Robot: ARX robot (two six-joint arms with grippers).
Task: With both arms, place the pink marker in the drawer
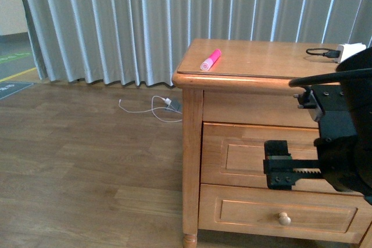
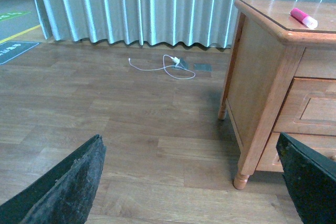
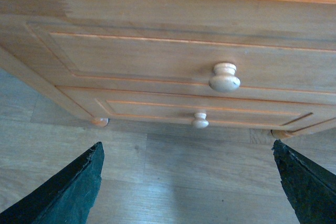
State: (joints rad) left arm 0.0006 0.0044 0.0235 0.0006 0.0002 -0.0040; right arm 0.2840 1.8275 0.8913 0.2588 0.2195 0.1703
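Pink marker [image 1: 211, 60] is seen on cabinet surface [image 1: 261, 56] | upper drawer [image 1: 238, 155] is shut, knob [image 3: 224, 77] hidden by right arm [image 1: 349, 143] in front view | left jaws, right jaws spread wide

On your tabletop [image 1: 261, 59]: one pink marker [image 1: 211, 60], near the left front corner; one white charger [image 1: 351, 51] with black cable [image 1: 317, 51], far right.

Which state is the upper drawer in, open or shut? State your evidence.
Shut. The upper drawer has its front flush with the cabinet frame; no gap or pale inside shows.
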